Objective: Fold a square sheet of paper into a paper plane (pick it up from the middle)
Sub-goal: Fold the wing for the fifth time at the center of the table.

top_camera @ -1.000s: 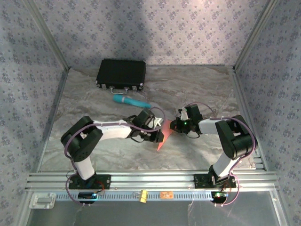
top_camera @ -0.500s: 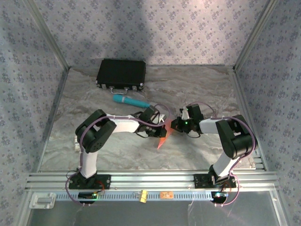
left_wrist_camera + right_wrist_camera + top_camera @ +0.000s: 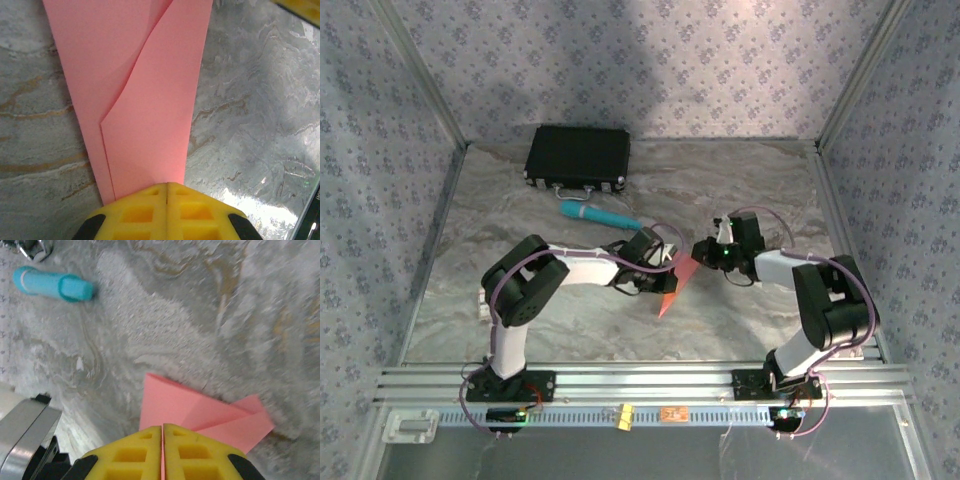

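Progress: you're roughly midway. Thin salmon-pink folded paper sheet (image 3: 145, 100) tapered, flaps creased. Left tool (image 3: 166, 186) pinched on it, right tool just off it. Wing folds remain, I'd guess.

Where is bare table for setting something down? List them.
Free: the far-right table, from the black case to the right wall; and the near strip before the arm bases. Crowded: the centre, where the left gripper holds the pink paper and the right gripper is just off it, and around the teal cylinder.

I count 2 arms (image 3: 585, 268) (image 3: 800, 270), 1 black case (image 3: 578, 156), 1 teal cylinder (image 3: 600, 214), seemingly 1 pink sheet (image 3: 677, 285).
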Controlling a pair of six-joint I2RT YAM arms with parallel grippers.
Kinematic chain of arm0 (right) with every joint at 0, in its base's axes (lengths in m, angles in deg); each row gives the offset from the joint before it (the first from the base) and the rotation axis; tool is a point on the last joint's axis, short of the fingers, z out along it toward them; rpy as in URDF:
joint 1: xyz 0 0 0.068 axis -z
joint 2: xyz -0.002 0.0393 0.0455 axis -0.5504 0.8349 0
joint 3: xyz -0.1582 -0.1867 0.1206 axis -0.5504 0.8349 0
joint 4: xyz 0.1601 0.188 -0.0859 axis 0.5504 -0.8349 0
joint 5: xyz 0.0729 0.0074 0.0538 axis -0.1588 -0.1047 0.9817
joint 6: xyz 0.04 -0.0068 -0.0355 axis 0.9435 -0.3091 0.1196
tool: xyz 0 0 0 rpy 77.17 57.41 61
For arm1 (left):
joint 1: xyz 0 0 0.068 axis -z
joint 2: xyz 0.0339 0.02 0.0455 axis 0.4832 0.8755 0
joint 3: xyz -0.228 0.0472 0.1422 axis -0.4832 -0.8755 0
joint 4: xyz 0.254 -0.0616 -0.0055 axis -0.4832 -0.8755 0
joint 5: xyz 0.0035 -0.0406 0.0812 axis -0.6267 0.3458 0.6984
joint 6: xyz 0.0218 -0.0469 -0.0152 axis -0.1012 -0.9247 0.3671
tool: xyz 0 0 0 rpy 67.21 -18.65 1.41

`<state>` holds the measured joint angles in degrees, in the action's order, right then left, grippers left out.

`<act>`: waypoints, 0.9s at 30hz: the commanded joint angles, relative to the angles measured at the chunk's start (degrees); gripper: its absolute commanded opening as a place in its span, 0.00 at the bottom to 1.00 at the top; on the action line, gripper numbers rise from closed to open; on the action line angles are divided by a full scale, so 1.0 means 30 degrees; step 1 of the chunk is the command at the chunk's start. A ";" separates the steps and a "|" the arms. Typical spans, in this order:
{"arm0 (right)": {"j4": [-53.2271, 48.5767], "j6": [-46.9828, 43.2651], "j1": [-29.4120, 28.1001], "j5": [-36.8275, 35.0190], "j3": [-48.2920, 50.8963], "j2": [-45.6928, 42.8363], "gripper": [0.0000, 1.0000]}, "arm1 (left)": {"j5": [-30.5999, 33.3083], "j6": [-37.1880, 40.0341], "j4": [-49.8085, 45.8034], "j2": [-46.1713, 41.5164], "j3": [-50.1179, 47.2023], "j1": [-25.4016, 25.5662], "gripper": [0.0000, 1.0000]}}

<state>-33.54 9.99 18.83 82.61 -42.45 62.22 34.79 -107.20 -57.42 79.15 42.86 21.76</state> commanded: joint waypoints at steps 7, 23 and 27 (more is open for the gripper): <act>-0.0049 -0.0638 0.0143 -0.0141 0.0249 0.1539 0.08 | 0.1059 -0.0309 -0.1734 0.0494 -0.0747 0.0277 0.00; 0.0385 -0.0262 0.2912 0.0653 -0.0770 0.1675 0.09 | 0.2203 -0.1406 -0.1446 0.0248 -0.1263 0.0311 0.00; 0.0213 0.0493 0.2527 0.0726 0.0140 -0.0040 0.09 | 0.2782 -0.2060 -0.0715 -0.0309 -0.1722 0.0342 0.04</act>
<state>-32.23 10.19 27.20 85.32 -43.50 66.26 38.24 -111.90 -54.43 77.73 40.44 22.61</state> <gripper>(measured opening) 0.089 0.049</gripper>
